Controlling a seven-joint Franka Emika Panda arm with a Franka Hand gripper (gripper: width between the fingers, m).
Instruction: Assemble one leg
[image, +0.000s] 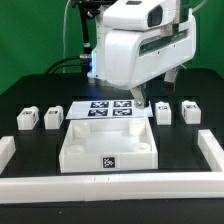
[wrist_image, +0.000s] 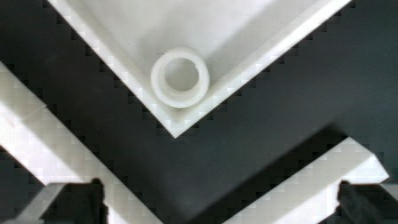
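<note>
hovering over tray socket (wrist_image: 178, 78), fingers (wrist_image: 50, 206) spread, legs (image: 163, 113) loose

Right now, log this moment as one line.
gripper: open, empty | above: corner socket of tray | legs: four on table

Exterior frontal, elevated, wrist close over shared tray (image: 80, 160)

Four small white tagged legs (image: 27, 119) (image: 53, 116) (image: 164, 112) (image: 189, 109), two at exterior view's left, two right.
</note>
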